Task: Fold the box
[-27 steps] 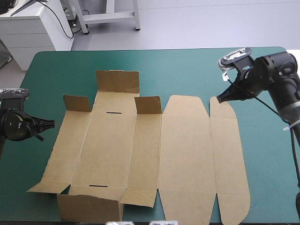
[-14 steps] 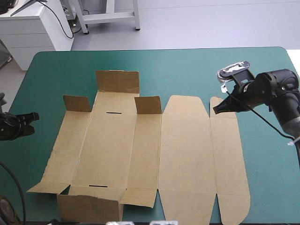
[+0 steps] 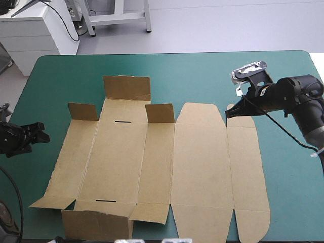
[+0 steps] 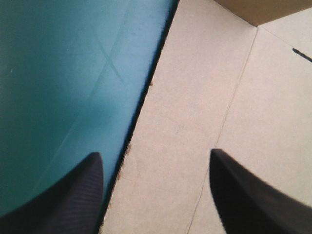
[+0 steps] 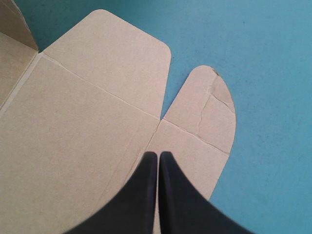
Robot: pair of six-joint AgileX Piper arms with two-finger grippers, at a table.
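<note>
Box: the brown box lies opened out on the teal-green cover, spanning the middle of the table and reaching its near edge.
Panels: the right half is flat. On the left half, the far flap, two small corner flaps and the near flap stand up.
Left gripper: the left gripper is at the table's left edge, its black fingers spread wide with nothing held.
Box to left gripper: the box lies ahead of it and apart from it. In the left wrist view the board's left edge runs between the two fingers, one finger over the cover and the other over the board.
Right gripper: the right gripper has its fingers pressed together into one point, gripping nothing.
Box to right gripper: the tip sits over the far end of the narrow right-hand strip, just short of the crease where the rounded tab begins. Whether it touches the board cannot be told.
</note>
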